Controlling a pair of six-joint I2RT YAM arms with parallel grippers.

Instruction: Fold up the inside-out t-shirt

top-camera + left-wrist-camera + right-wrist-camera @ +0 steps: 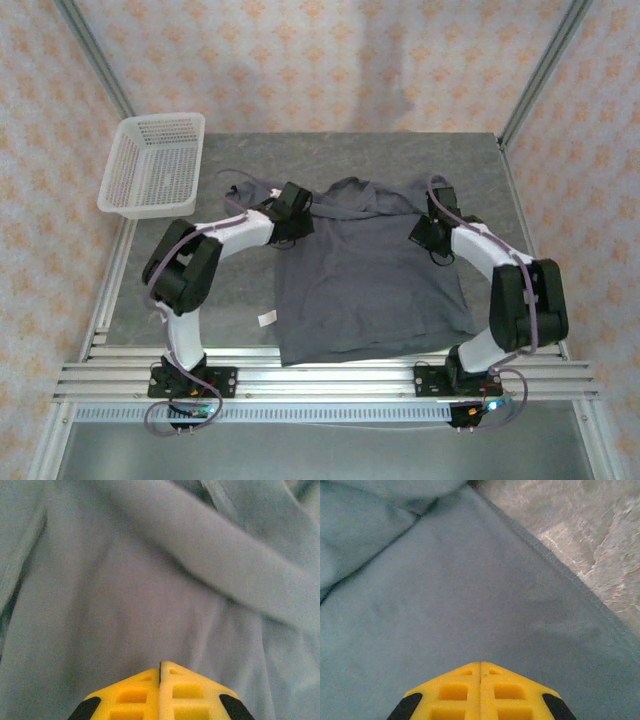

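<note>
The inside-out t-shirt (370, 285) lies spread on the table, dark slate-grey, hem toward the arms, with the left sleeve sticking out to the left and the top bunched. A small pale tag (267, 319) sticks out at its lower left edge. My left gripper (296, 212) hovers over the shirt's left shoulder. In the left wrist view its yellow jaws (160, 664) are shut, with wrinkled cloth (150, 605) just beyond them and nothing between them. My right gripper (428, 232) is over the right shoulder. Its jaws (480, 664) are also shut and empty above flat cloth (460, 610) near a stitched edge (560, 565).
A white plastic mesh basket (155, 165) stands at the table's back left corner. Bare grey tabletop (580, 535) shows right of the shirt's edge. Aluminium rails (320, 375) run along the near edge, and frame posts rise at the back corners.
</note>
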